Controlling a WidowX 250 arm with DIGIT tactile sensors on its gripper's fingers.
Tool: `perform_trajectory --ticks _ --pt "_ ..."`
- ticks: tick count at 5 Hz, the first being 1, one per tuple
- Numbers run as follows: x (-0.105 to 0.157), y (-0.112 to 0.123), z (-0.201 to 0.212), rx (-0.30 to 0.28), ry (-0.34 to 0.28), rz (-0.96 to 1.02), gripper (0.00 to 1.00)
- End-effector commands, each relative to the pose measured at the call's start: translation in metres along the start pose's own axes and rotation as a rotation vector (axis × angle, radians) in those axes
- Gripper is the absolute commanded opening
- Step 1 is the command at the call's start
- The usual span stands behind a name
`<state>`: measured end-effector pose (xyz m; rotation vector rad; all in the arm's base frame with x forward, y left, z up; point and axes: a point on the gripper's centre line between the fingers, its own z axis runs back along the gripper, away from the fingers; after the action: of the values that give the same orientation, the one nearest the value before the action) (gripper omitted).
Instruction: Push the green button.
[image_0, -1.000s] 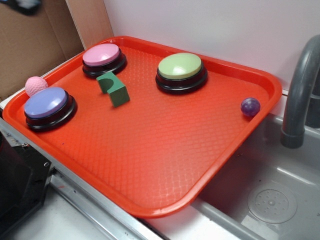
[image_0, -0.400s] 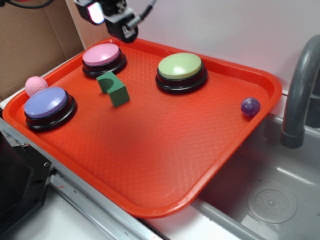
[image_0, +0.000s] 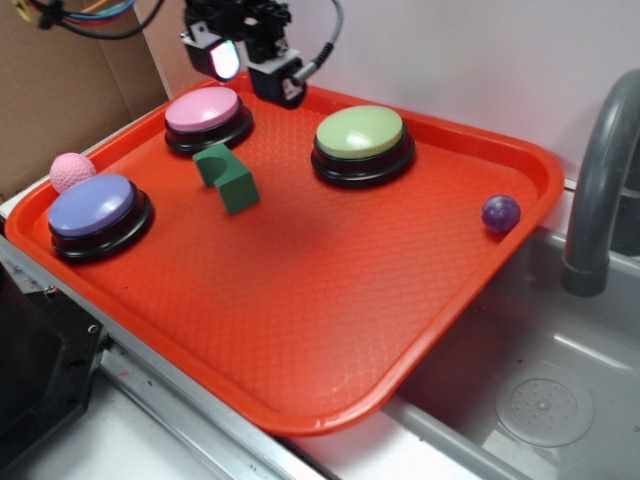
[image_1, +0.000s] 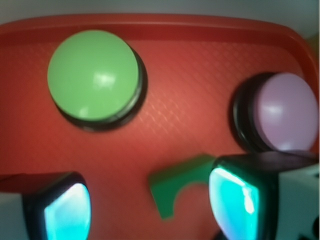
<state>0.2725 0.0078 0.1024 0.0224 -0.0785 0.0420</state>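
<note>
The green button (image_0: 360, 133), a pale yellow-green dome on a black round base, stands at the back middle of the red tray (image_0: 300, 300). In the wrist view it (image_1: 93, 75) sits upper left. My gripper (image_0: 252, 66) hangs in the air above the tray's back edge, between the pink button and the green button, to the green button's left. It is open and empty; its two lit pads (image_1: 67, 212) stand wide apart at the bottom of the wrist view, midpoint (image_1: 150, 205).
A pink-topped button (image_0: 204, 110) stands back left, a purple-topped button (image_0: 92, 206) front left. A dark green arch block (image_0: 226, 178) lies between them. A pink ball (image_0: 72, 170) and a small purple ball (image_0: 500, 213) sit near the tray's edges. A sink and grey faucet (image_0: 600, 180) lie right.
My gripper has come into view from the upper left and moved right and down, over the tray's back edge towards the green button. Nothing on the tray has moved.
</note>
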Motion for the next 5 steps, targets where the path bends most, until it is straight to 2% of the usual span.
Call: perform_trajectory --ticks 1,2,3,4,5 --pt "0.012 0.004 0.015 0.000 -0.059 0.004 1.00" --pt "0.012 0.004 0.015 0.000 -0.059 0.004 1.00" --pt "0.043 -0.015 -0.006 0.045 -0.041 -0.021 1.00" --pt "0.054 -0.023 -0.021 0.046 -0.027 -0.014 1.00" --pt "0.064 -0.021 -0.032 0.045 0.005 -0.016 1.00"
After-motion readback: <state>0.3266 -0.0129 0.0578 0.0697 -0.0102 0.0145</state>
